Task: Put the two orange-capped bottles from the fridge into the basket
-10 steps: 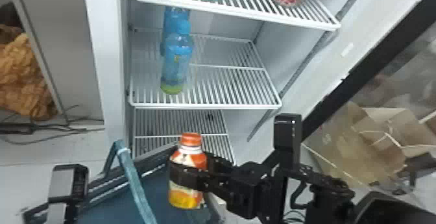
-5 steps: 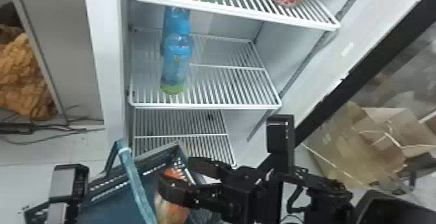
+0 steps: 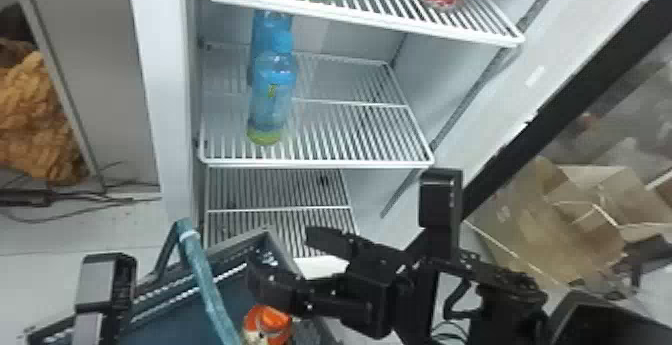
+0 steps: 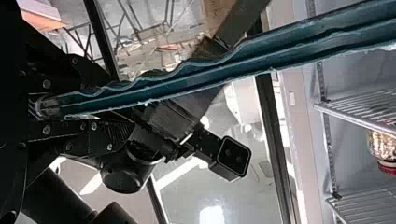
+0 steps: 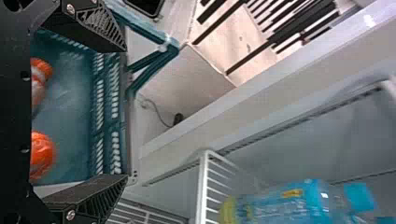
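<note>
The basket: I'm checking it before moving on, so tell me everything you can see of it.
The basket is open-topped, teal and plastic-looking, with rows of slots in its wall. Its handle is raised, with the left gripper shut on it. Two orange-capped bottles are inside. It is in front of the fridge.

This looks like a lab or workshop, though the exact kind cannot be told. A tall, upright fridge (image 3: 162,69) with wire shelves (image 3: 315,163) and a black door frame (image 3: 570,109), more like a shop's cooler than a home's, stands by the robot's black right arm (image 3: 505,294), with loose cables (image 3: 120,198) on the pale floor (image 3: 50,249) and opened cardboard (image 3: 565,224) off to the right.
</note>
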